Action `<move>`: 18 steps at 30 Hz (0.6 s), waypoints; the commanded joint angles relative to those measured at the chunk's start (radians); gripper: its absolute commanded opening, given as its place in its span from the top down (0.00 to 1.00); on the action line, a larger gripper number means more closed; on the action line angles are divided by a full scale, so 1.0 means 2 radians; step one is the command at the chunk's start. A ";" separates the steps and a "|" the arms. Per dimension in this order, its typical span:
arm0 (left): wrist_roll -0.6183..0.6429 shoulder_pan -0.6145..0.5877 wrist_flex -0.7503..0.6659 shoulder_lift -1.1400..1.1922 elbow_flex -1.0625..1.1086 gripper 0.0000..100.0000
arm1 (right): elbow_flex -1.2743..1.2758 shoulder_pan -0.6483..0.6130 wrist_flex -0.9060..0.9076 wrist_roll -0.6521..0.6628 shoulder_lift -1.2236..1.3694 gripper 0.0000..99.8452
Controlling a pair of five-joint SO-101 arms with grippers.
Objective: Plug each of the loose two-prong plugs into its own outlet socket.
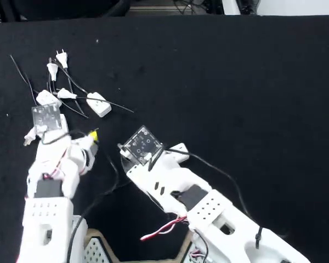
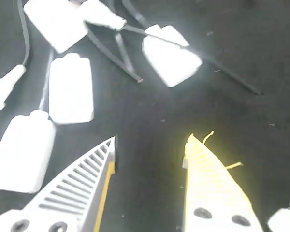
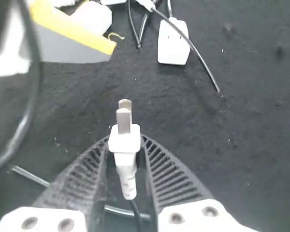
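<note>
My right gripper (image 3: 125, 145) is shut on a white two-prong plug (image 3: 124, 137), prongs pointing forward just above the black cloth; in the high view it (image 1: 122, 148) sits mid-table. One white outlet socket (image 3: 173, 41) lies ahead of it, a thin black wire crossing it. My left gripper (image 2: 150, 147) is open with nothing between its white and yellow fingers (image 2: 203, 169). Several white sockets (image 2: 171, 54) (image 2: 71, 89) lie just beyond them. In the high view loose plugs (image 1: 61, 56) (image 1: 52, 69) (image 1: 66, 94) and a socket (image 1: 98, 104) cluster at the far left.
Thin black wires (image 1: 22, 74) trail among the plugs and sockets. Another small white plug (image 1: 28, 137) lies left of the left arm. The left arm's yellow finger (image 1: 92, 135) is close to the right gripper. The black cloth (image 1: 236, 82) stretches bare to the right.
</note>
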 commanded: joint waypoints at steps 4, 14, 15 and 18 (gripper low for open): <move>0.003 0.049 -0.005 -0.160 0.059 0.77 | -0.010 -0.044 -0.038 -0.004 0.053 0.99; -0.042 0.084 -0.005 -0.238 0.116 0.77 | -0.032 -0.046 -0.023 -0.003 0.053 0.99; -0.044 0.091 -0.005 -0.238 0.118 0.77 | -0.033 -0.048 -0.008 -0.003 0.037 0.99; -0.061 0.116 -0.003 -0.237 0.120 0.77 | -0.032 -0.048 0.038 -0.003 -0.018 0.99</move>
